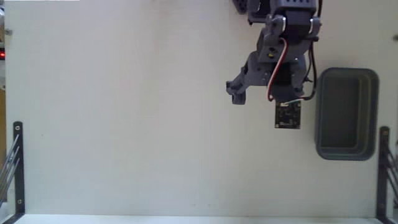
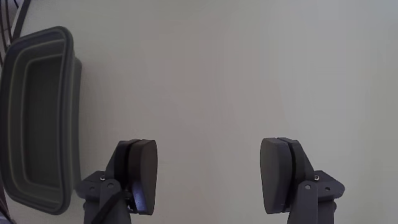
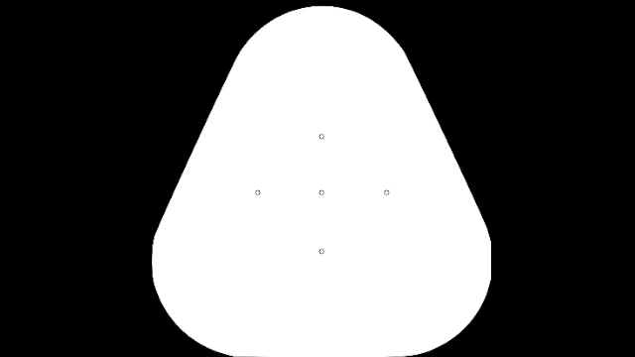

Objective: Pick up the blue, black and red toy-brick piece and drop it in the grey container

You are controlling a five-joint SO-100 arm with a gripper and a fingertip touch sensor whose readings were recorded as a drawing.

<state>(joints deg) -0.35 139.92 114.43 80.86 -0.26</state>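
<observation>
The toy-brick piece shows in neither view. The grey container (image 1: 319, 112), a rounded blue-grey tray with a dark inside, lies on the white table at the right of the fixed view. It also shows at the left edge of the wrist view (image 2: 73, 118), and nothing can be seen inside it. My gripper (image 1: 260, 92) hangs over the table just left of the container in the fixed view. In the wrist view the gripper (image 2: 211, 177) is open wide, with only bare table between its fingers (image 2: 144, 174).
A small dark circuit board (image 1: 287, 116) with wires hangs from the arm's wrist. Black metal brackets stand at the table's lower left (image 1: 17, 162) and lower right (image 1: 384, 168) edges. The white tabletop (image 1: 124, 112) spreads out left of the arm.
</observation>
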